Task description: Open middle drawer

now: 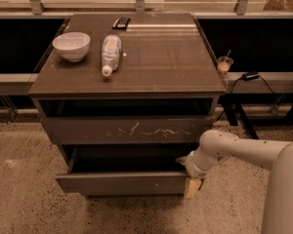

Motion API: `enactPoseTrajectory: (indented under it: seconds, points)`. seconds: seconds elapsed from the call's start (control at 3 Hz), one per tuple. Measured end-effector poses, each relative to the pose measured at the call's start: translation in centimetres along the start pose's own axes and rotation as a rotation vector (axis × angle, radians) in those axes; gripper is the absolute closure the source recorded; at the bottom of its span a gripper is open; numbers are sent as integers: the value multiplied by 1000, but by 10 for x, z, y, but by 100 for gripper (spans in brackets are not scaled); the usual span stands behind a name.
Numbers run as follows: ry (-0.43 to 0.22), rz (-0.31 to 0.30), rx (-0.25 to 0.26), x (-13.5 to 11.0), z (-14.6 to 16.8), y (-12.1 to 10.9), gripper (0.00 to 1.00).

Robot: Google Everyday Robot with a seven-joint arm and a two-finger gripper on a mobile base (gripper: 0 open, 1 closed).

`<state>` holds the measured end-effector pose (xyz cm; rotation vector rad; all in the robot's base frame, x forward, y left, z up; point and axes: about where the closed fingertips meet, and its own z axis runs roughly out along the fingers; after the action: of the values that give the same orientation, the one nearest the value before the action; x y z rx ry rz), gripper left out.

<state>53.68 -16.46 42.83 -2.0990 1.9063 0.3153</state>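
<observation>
Camera view: I have the pincer (192,181) low at the right end of the middle drawer (122,183), pressed against that drawer's right corner. It is apart, not together, but I cannot tell whether it is clamped on the panel. From the pincer the drawer's plain front runs away toward 9 o'clock. The white arm (234,147) comes in from 3 o'clock and bends down to the corner.

The middle drawer is the lower of the two fronts I can make out. It stands partly out from the cabinet, with a dark gap showing behind its top edge. Just above it, at 12 o'clock from its centre, is the scratched front (132,129), set back flush and marked with white scrapes. Above that front is one dark slot under the tabletop (171,57).

Counting what I see:
- One pincer on one arm.
- Two drawer fronts, one plain and one scratched.
- One white bowl (72,46), upright at about 10 o'clock on the tabletop.
- One clear bottle (110,54) lying on its side just beside the bowl at its 3 o'clock, cap pointing toward 6 o'clock.
- One small dark device (121,22) at the tabletop's 12 o'clock edge.
- One cup (224,64) with a straw on the ledge off the tabletop's 3 o'clock side, with one black cable (263,79) near it.
</observation>
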Motion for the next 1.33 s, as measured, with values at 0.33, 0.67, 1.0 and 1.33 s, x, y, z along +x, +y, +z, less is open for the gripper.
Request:
enactPoseTrajectory:
  seconds: [0.33, 0.67, 1.0, 1.33]
  points:
    - [13, 12, 0, -4, 1, 11, 40]
    - [-15, 10, 7, -11, -3, 17, 63]
    - [-31, -12, 0, -18, -6, 20, 67]
    - [-53, -40, -16, -26, -8, 22, 67]
